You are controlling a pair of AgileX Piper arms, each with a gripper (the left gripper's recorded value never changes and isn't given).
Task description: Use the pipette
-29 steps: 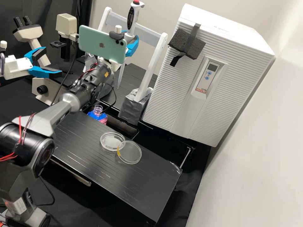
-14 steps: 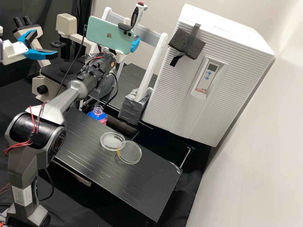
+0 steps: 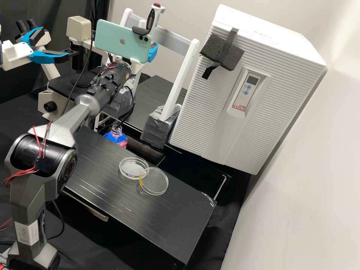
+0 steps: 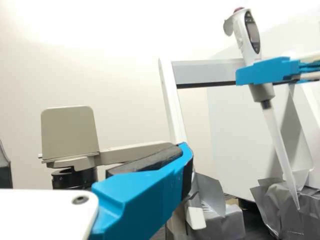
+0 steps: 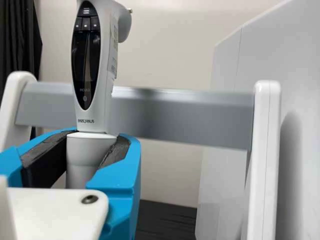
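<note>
high view: nearest lies a black tray with two clear petri dishes on it, their rims touching. both are far below the right claw and on the near side of it. a little farther, at the tray's back edge, stands a small bottle with pink liquid, also well under this claw. the right claw is clamped on the pipette and holds it high, just beside the top bar of the white rack. a mint green phone sits on the wrist directly behind the claw. the left claw is well apart, to the left of the right claw, with its blue fingers spread and nothing between them. the microscope is just behind and below it. in the right wrist view the two fingers press their dark pads on the pipette's white lower barrel. the grey handle stands upright above the claw and the rack's grey bar crosses close behind it. in the left wrist view the pipette's long tip hangs slanted below the right claw, ending near the rack's taped foot.
</note>
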